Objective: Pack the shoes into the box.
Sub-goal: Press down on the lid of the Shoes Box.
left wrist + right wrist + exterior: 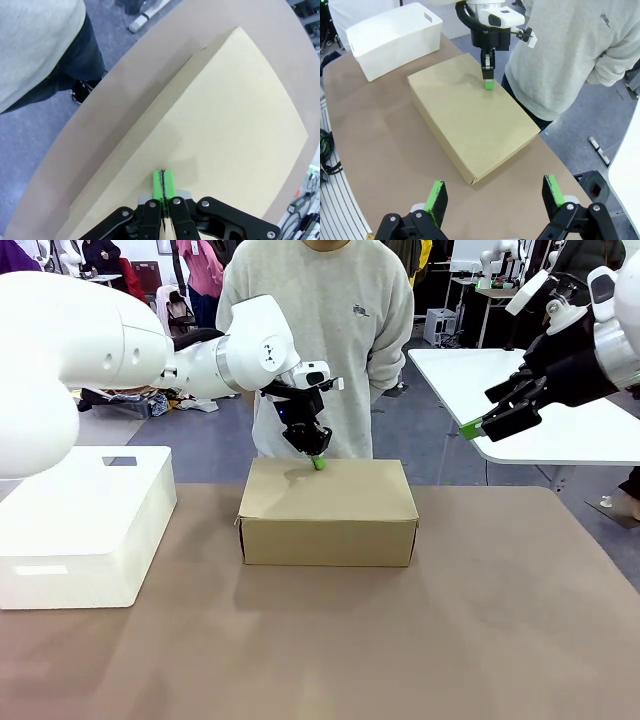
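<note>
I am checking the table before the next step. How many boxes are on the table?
2. The brown cardboard box stands closed at the middle of the table, with the left claw at its lid. The white box stands at the robot's left.

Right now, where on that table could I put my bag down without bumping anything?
The near strip of the table, in front of the closed cardboard box, is bare, as is the stretch to its right. It's tighter between that box and the white box, and the left claw rests on the lid.
</note>
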`<state>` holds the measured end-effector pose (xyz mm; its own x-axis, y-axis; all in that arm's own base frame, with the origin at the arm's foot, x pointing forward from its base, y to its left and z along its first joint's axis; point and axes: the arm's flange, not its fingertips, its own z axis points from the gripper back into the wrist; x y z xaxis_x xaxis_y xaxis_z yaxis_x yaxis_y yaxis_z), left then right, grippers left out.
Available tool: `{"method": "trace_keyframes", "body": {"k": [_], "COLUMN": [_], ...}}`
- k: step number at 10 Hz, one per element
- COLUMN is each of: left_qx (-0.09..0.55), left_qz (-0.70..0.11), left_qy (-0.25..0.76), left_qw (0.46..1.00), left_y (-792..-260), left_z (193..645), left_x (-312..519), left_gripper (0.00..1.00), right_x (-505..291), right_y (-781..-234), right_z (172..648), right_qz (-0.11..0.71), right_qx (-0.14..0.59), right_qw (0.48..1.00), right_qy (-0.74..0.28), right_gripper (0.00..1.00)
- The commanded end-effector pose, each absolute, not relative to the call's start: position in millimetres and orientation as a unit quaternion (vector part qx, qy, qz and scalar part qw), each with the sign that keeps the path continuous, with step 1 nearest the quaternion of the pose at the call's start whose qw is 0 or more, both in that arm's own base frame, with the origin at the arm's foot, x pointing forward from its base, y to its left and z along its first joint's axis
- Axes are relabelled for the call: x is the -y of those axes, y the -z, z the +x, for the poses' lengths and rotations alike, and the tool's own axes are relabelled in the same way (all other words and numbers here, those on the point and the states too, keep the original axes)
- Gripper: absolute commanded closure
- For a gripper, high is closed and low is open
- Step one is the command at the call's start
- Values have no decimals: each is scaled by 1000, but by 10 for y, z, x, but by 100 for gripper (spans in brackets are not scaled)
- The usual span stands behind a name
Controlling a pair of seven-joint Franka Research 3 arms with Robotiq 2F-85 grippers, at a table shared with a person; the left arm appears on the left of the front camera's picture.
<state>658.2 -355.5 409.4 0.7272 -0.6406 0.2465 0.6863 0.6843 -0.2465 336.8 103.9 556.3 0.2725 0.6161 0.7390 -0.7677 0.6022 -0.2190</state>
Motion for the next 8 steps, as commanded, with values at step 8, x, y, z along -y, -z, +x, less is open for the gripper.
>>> {"method": "trace_keyframes", "body": {"k": [8], "left_qx": [109], "left_qz": [-104], "left_qy": [328], "left_qw": [932], "left_y": [-4465], "left_z": [6342], "left_x": [3539], "left_gripper": [100], "right_x": [-1029], "right_y": [-5569], "right_z": [3370], "right_qz": [93], "right_qx": [417], "right_qw": [792], "right_qy": [-437], "right_gripper": [0]}}
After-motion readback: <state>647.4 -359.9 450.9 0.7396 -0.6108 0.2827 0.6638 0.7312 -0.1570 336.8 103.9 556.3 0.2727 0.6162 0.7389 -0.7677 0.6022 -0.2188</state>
